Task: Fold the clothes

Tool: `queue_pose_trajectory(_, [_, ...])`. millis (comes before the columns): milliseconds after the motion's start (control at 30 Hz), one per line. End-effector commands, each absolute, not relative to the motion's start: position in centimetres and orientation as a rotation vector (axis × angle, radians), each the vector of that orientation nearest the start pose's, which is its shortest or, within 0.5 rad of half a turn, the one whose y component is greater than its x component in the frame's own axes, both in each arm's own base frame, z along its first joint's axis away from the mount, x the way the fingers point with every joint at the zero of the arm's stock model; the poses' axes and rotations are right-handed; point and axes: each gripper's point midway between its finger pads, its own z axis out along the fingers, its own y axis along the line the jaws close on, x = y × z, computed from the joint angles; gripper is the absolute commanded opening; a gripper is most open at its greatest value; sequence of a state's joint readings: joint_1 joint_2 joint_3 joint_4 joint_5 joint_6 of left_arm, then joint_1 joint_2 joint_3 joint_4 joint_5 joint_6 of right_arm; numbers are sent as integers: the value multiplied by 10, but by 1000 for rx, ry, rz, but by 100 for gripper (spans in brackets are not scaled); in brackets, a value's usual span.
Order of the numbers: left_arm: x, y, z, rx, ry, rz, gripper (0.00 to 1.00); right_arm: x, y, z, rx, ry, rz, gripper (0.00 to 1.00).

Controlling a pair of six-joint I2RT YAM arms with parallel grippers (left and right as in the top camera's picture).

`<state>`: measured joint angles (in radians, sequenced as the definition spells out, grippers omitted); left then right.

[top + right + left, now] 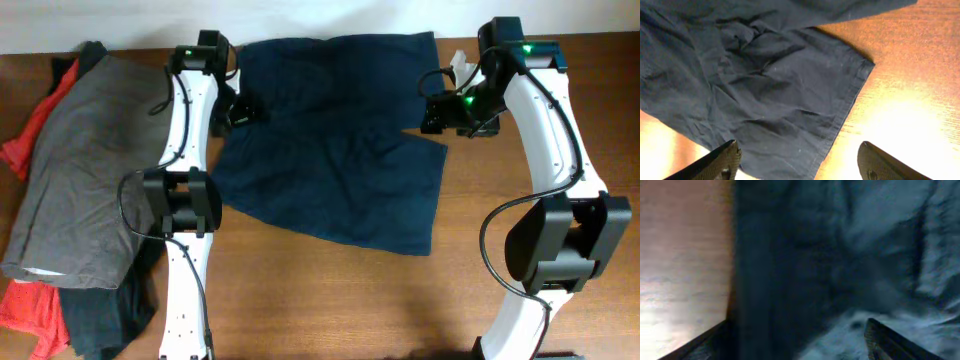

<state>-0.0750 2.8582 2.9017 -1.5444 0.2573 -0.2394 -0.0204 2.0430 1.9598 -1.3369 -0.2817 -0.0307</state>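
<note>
Right hand [799, 145]: fingers apart, empty, above a hemmed leg. Left hand [797, 325]: fingers apart, over cloth at the left edge. Dark navy blue fabric shorts [330, 140]: spread on the brown wooden worktop [330, 300], centre-far, between both arms. Creased mid-panel, both legs open. No fold visible; folding apparently all outstanding.

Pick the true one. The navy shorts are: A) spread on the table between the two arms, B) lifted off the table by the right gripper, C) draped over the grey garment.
A: the navy shorts lie flat on the table, with the grey garment off to one side.
</note>
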Motion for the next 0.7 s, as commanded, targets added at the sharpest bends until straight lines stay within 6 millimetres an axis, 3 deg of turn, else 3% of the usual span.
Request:
queue_pose_trajectory(0, [528,-48,58,-145,3012,-138,84,415,41,173,-70,2942,398,83])
queue_pose_trajectory(33, [530,-49,64,-78,2994,-133,84,412,40,176,-69,2943,390,83])
queue_pose_trajectory(167, [531,-55,125,-24,2877,-152,84,396,36,205,-72,2907,349,85])
queue_pose_trajectory(300, [524,-58,195,74,2738,-146,84,362,28,240,-70,2893,265,85])
queue_pose_trajectory(433, [512,-61,249,180,2625,-125,84,332,34,262,-121,2883,171,85])
queue_pose_trajectory(533, [501,-63,280,226,2562,-113,84,308,45,276,-109,2859,73,86])
queue_pose_trajectory(667, [490,-56,297,215,2546,-31,84,282,58,276,-48,2860,22,89])
